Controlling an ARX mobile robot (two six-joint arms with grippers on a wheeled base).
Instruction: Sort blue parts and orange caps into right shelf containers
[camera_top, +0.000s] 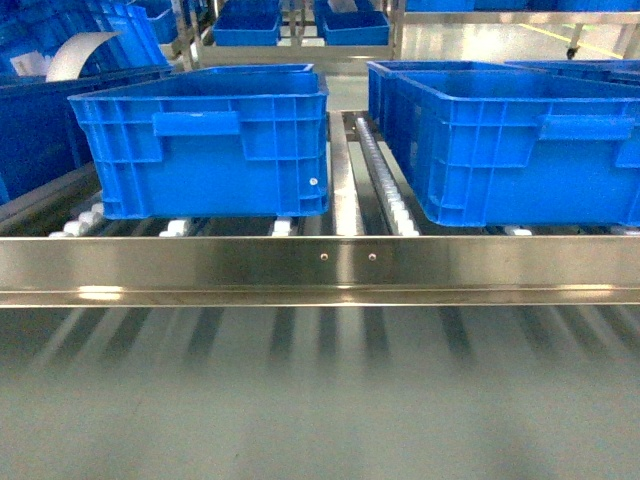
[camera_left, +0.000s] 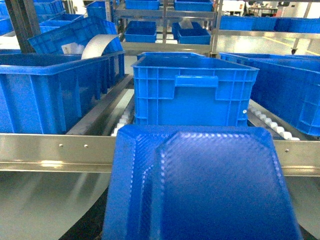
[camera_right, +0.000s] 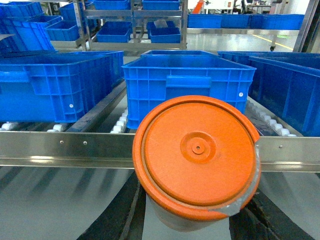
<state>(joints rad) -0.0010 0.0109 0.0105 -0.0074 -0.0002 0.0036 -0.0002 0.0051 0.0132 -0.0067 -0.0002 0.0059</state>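
A flat dark blue part (camera_left: 205, 185) with a raised rim fills the bottom of the left wrist view. My left gripper (camera_left: 200, 225) is shut on it, and only a dark finger (camera_left: 92, 226) shows at its left edge. A round orange cap (camera_right: 196, 154) with a taped rim sits in my right gripper (camera_right: 195, 222), whose dark fingers (camera_right: 116, 220) close on both sides. Both are held in front of the steel front rail (camera_top: 320, 265). Beyond it stand the right shelf containers: a left crate (camera_top: 200, 150) and a right crate (camera_top: 520, 150). Neither gripper shows in the head view.
The crates rest on white rollers (camera_top: 385, 185) with a steel divider (camera_top: 342, 185) between lanes. Another crate (camera_left: 45, 90) holding a curled white sheet (camera_left: 97, 45) stands left. Racks with more blue bins (camera_right: 162, 32) line the back. Grey floor (camera_top: 320, 400) lies below the rail.
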